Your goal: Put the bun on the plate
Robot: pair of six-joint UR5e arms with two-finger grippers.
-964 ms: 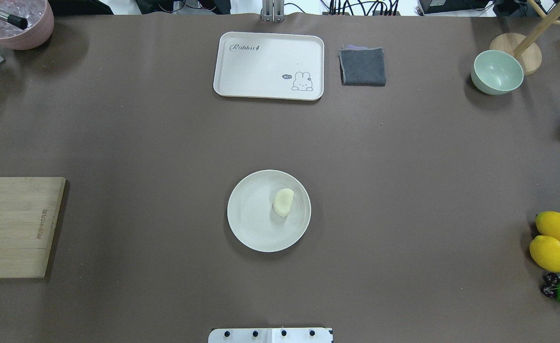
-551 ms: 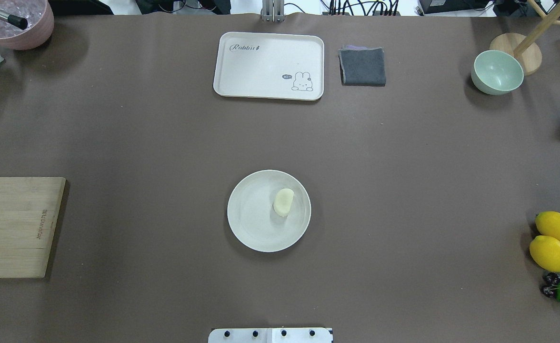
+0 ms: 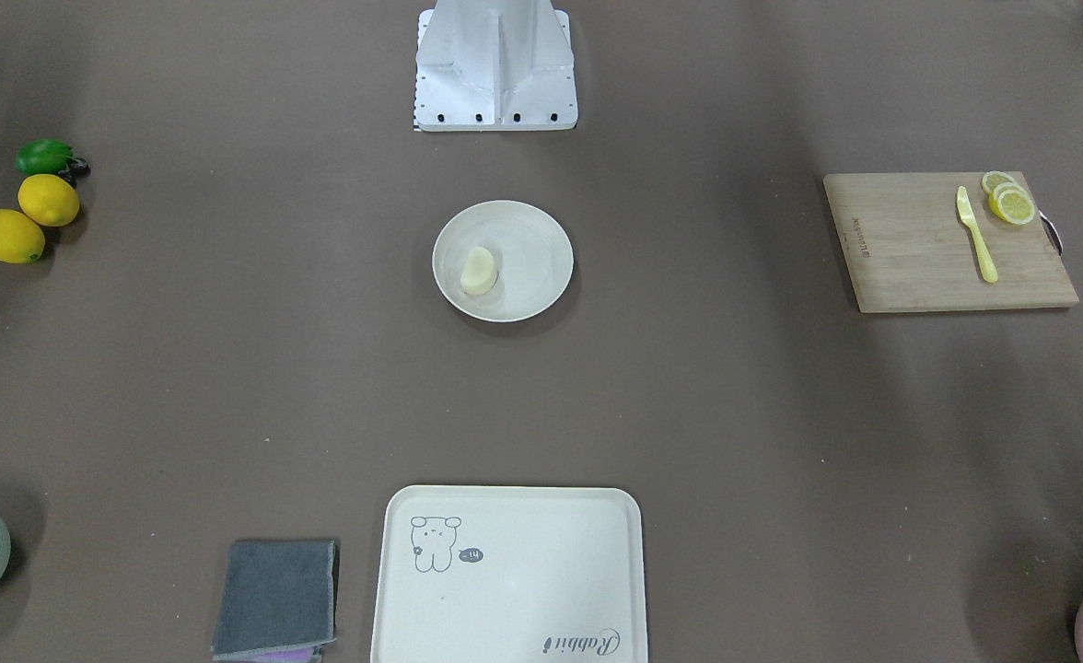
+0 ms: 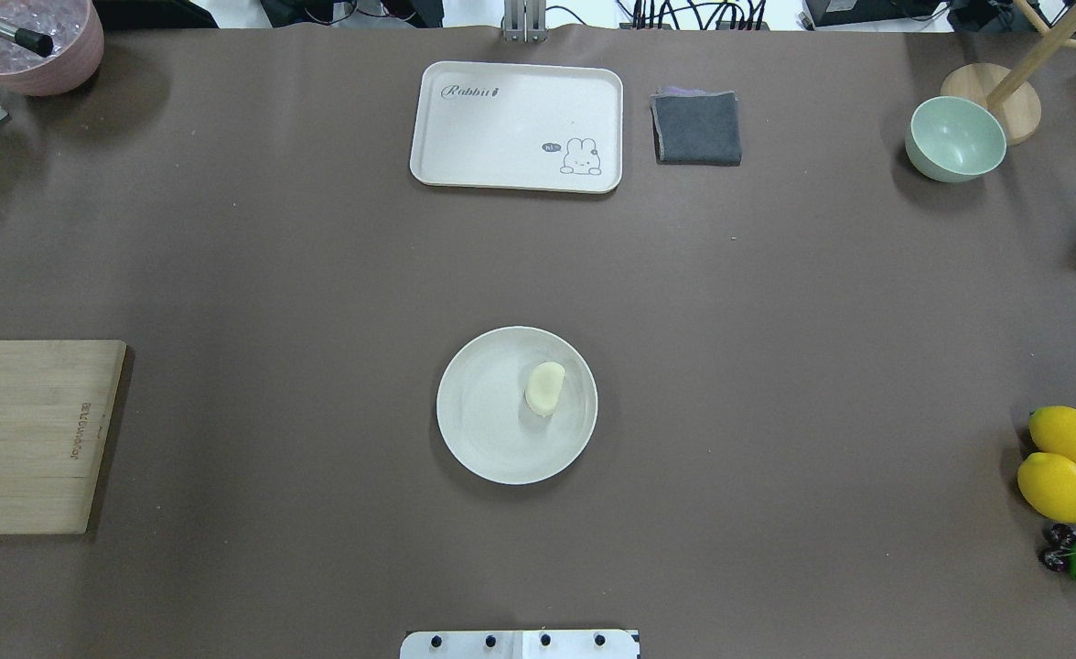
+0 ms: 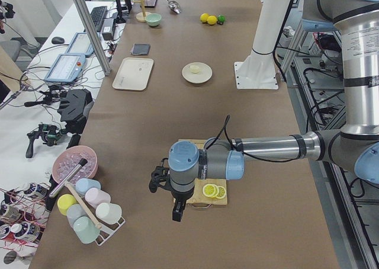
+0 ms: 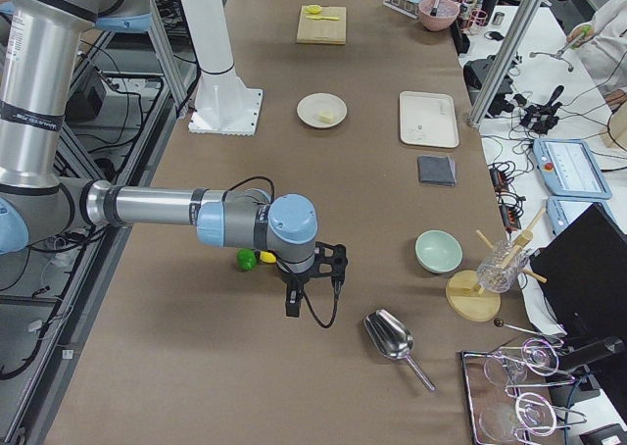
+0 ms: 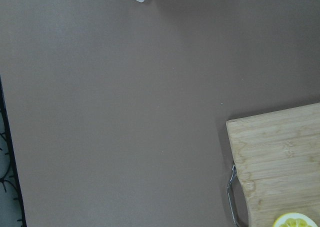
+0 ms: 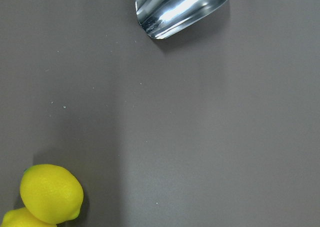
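The bun (image 4: 544,387), a small pale cream lump, lies on the round cream-white plate (image 4: 488,439), right of the plate's middle. The front-facing view has the same bun (image 3: 478,271) resting on the plate (image 3: 534,241) near the robot's base. Both arms are far from it. The left gripper (image 5: 176,213) hangs at the table's left end beside the cutting board, and the right gripper (image 6: 292,306) hangs at the right end near the lemons. They appear only in the side views, so I cannot tell whether either is open or shut.
A cream tray (image 4: 515,124) and a folded grey cloth (image 4: 696,128) lie at the far edge. A green bowl (image 4: 954,137), lemons (image 4: 1064,462) and a metal scoop (image 8: 180,9) are on the right. A wooden cutting board (image 4: 26,435) with lemon slices (image 3: 1009,201) is on the left.
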